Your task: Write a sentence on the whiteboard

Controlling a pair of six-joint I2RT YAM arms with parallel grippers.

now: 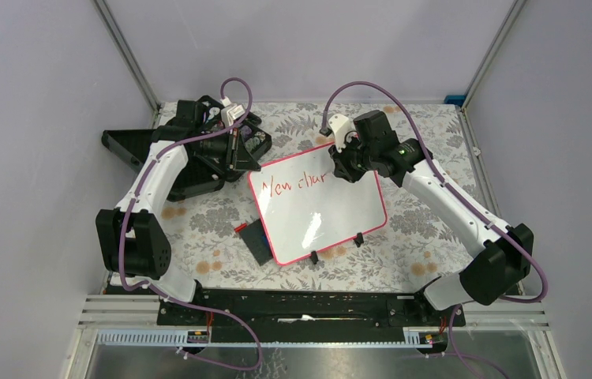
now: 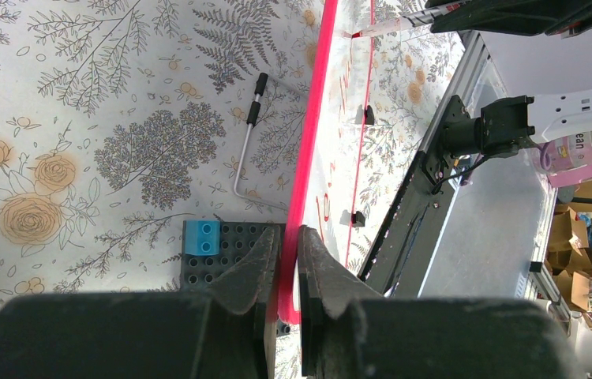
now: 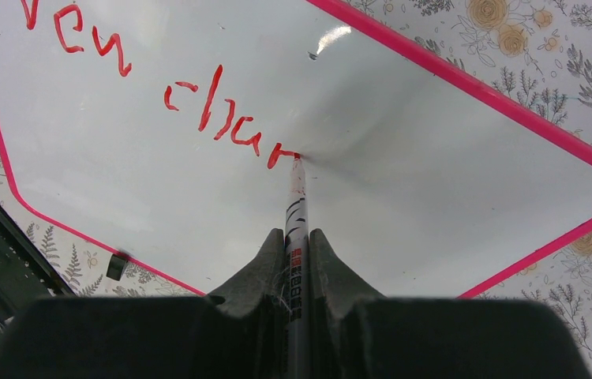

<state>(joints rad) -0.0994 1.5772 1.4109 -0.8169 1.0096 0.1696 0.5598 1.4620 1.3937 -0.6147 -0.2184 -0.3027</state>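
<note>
Whiteboard (image 1: pixel 316 217) with left jaws pinching its pink frame between them, right jaws pinching a marker (image 3: pixel 296 205) whose tip, just ahead, touches the red sentence (image 3: pixel 214 110)

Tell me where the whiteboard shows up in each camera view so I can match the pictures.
Top external: the whiteboard lies mid-table, askew, between the arms.
Left wrist: the whiteboard is edge-on, pink frame rising from the left gripper.
Right wrist: it fills most of the picture beyond the right gripper and marker.
Shared landmark: a black clip foot on the frame.
</note>
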